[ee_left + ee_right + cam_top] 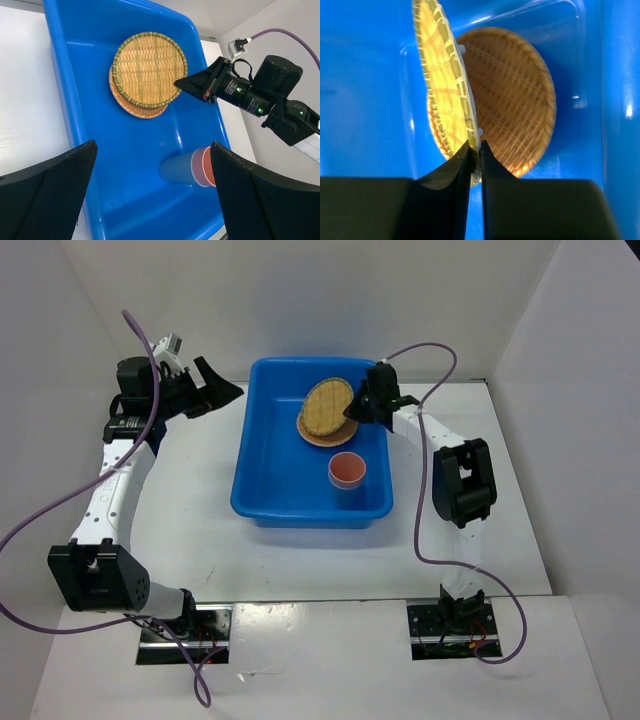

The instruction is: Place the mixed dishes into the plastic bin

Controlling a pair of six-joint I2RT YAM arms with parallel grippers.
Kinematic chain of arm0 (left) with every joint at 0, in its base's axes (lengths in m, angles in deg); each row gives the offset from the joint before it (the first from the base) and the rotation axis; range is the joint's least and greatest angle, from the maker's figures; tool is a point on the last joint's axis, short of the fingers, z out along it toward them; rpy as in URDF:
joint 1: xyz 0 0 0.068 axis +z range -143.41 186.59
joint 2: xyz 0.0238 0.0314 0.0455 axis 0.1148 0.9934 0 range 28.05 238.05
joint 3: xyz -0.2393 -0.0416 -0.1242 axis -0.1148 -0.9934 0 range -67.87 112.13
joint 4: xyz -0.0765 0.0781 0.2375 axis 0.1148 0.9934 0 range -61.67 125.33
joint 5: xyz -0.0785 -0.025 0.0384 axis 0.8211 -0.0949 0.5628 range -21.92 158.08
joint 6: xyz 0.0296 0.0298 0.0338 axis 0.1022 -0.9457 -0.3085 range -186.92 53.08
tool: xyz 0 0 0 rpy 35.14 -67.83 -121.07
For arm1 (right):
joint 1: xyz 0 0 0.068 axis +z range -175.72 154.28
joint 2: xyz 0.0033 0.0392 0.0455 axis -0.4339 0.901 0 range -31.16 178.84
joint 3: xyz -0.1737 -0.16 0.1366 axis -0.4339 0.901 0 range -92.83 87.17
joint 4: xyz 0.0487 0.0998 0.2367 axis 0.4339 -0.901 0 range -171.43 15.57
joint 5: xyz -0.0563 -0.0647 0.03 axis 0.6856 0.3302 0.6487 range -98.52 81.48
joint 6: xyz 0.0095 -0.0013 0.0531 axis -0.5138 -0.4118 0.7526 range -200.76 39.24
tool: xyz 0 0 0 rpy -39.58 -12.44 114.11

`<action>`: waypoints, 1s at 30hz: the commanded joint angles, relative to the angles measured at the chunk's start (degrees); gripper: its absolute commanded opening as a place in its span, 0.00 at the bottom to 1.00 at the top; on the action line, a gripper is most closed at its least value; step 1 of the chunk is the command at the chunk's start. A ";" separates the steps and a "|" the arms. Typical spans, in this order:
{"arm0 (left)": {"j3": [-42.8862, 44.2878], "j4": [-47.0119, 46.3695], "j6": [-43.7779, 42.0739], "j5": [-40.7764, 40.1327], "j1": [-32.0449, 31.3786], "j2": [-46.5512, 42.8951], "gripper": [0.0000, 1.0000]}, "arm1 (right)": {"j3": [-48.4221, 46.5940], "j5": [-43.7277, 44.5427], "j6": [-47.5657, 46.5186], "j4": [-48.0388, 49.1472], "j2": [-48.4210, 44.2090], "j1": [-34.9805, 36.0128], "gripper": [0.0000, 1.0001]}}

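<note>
The plastic bin (262, 495) sits mid-table and holds a tan woven plate (517, 100) on its floor at the far right, with the pink cup (347, 470) nearer. The right gripper (475, 147) is clamped on the rim of a second woven plate (442, 85), held tilted on edge just above the first. Lower this plate until it lies flat on the one beneath, then part the fingers and withdraw straight up so that the rim is not dragged. Hold the left gripper (222, 385), spread wide and empty beside the bin's left wall, clear of the bin.

White table (300, 560) enclosed by plain white walls (300, 290) on three sides; soft, even light
</note>
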 commanded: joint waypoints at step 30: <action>1.60 2.65 -5.04 -2.87 -0.35 2.34 1.00 | 5.38 23.67 -11.03 -1.33 -30.10 2.97 1.00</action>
